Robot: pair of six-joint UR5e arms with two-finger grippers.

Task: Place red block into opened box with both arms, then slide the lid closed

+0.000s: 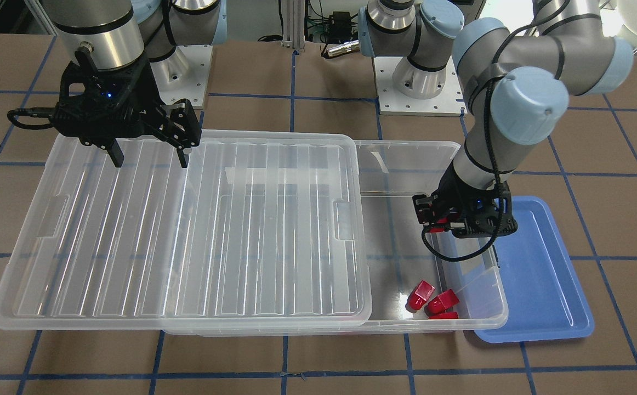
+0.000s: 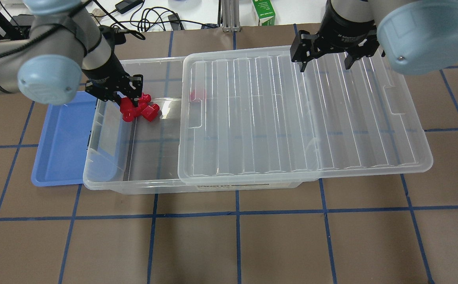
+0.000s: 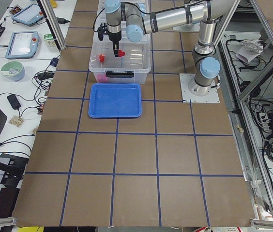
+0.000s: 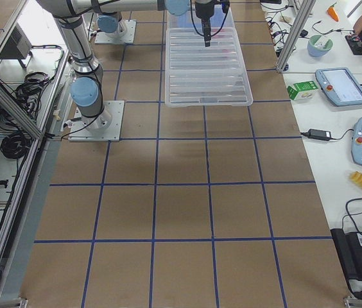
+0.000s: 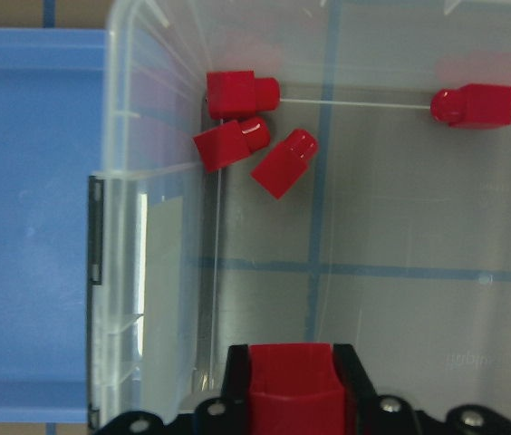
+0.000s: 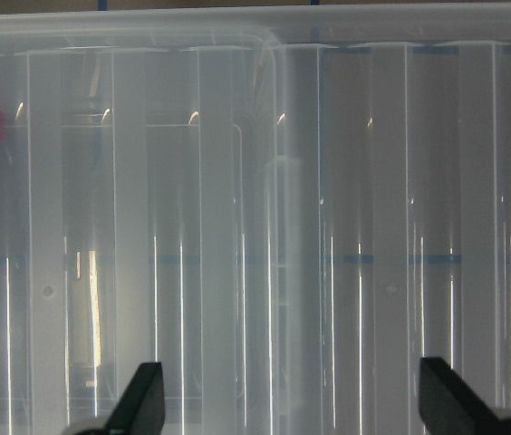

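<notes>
The clear box (image 2: 107, 157) lies across the table, its end on my left side uncovered. The ribbed clear lid (image 2: 292, 118) covers the other part and overhangs the box's end on my right. My left gripper (image 2: 125, 105) is shut on a red block (image 5: 294, 390) and hangs over the open end. Three red blocks (image 5: 242, 91) lie loose on the box floor below, in the far left corner. Another red block (image 5: 473, 104) lies further in, at the lid's edge. My right gripper (image 2: 323, 65) is open high above the lid, and nothing is between its fingers (image 6: 142, 403).
A shallow blue tray (image 2: 61, 142) with nothing in it lies against the box's open end. Both arm bases (image 1: 417, 82) stand behind the box. A green carton (image 2: 263, 12) and cables lie at the table's far edge. Brown table with blue tape lines lies in front.
</notes>
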